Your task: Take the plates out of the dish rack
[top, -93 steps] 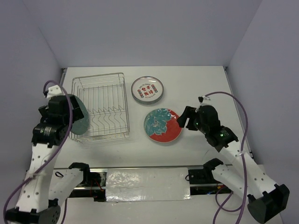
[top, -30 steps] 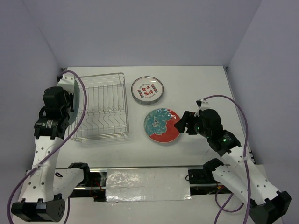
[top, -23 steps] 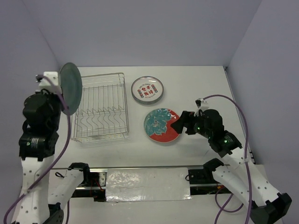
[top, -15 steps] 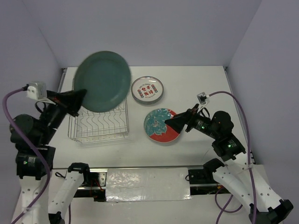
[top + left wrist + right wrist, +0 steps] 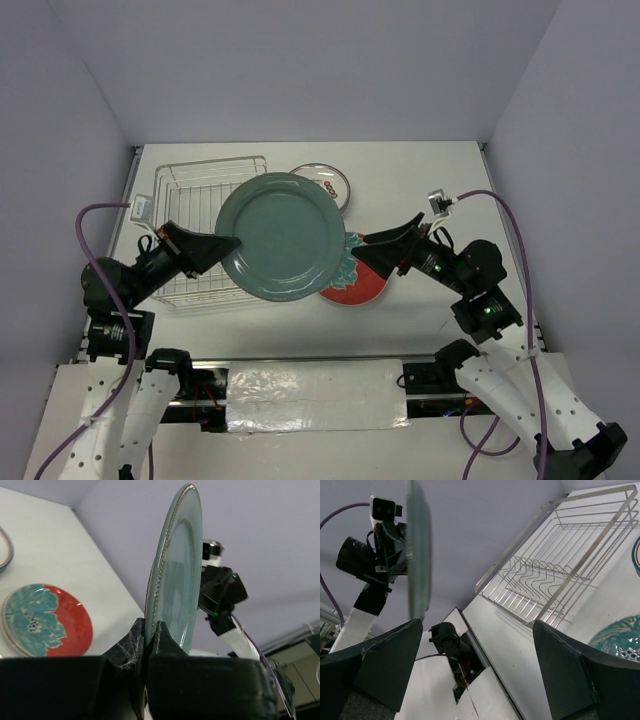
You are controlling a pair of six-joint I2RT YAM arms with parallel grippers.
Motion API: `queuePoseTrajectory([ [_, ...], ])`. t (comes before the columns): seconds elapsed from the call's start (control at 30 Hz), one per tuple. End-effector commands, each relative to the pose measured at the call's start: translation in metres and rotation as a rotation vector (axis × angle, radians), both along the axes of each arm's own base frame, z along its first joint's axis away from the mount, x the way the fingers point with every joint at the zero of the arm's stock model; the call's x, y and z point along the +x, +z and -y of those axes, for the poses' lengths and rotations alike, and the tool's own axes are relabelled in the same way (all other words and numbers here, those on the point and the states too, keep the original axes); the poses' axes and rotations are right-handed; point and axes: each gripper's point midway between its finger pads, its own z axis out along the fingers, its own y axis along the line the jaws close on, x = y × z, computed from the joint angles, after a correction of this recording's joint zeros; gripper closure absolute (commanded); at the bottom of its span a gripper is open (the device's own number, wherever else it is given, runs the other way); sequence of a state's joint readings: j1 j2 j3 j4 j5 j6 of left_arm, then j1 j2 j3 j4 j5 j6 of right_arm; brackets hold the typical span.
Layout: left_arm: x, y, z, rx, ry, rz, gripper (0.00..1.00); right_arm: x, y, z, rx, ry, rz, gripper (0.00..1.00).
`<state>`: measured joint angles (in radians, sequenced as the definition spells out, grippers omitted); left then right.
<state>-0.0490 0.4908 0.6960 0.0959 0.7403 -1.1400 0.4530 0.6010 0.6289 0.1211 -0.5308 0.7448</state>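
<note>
A plain dark teal plate (image 5: pixel 283 236) hangs in the air above the table's middle. My left gripper (image 5: pixel 225 243) is shut on its left rim. In the left wrist view the teal plate (image 5: pixel 177 575) stands edge-on, pinched at the left gripper (image 5: pixel 151 630). My right gripper (image 5: pixel 385 243) is open, raised just right of the plate, with nothing between its fingers. The right wrist view shows the teal plate (image 5: pixel 417 545) edge-on, beyond the right gripper (image 5: pixel 477 665). The dish rack (image 5: pixel 190 190) shows no plates; the same rack (image 5: pixel 560 565) looks empty here too.
A red-and-teal floral plate (image 5: pixel 358 285) lies flat on the table, partly hidden under the held plate. A white plate with red markings (image 5: pixel 335 180) peeks out behind it. The floral plate (image 5: pixel 45 620) shows fully in the left wrist view. Walls close off three sides.
My left arm lifted the teal plate out of the rack's left side and swung it right, over the table's middle. My right gripper opened wide and rose toward the plate.
</note>
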Motion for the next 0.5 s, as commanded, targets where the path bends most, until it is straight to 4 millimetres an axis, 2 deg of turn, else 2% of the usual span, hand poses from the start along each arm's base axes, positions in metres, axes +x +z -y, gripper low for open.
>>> queuePoseTrajectory([
  [0.0, -0.03, 0.048, 0.006, -0.06, -0.091, 0.195, 1.0, 0.002, 0.016, -0.006, 0.05, 0.015, 0.038, 0.02],
  [0.2, -0.015, 0.026, 0.004, -0.03, -0.052, 0.142, 1.0, -0.002, 0.04, -0.013, 0.106, 0.062, 0.067, 0.05],
  [0.27, -0.01, 0.02, 0.002, -0.028, -0.032, 0.118, 1.0, -0.001, 0.045, -0.009, 0.125, 0.036, 0.08, 0.05],
  [0.37, -0.008, 0.015, 0.001, -0.017, -0.019, 0.109, 1.0, 0.006, 0.042, 0.003, 0.165, -0.054, 0.057, 0.05],
  [0.47, -0.005, 0.01, 0.002, -0.01, -0.022, 0.09, 1.0, -0.001, 0.05, 0.008, 0.225, -0.059, 0.089, 0.05],
])
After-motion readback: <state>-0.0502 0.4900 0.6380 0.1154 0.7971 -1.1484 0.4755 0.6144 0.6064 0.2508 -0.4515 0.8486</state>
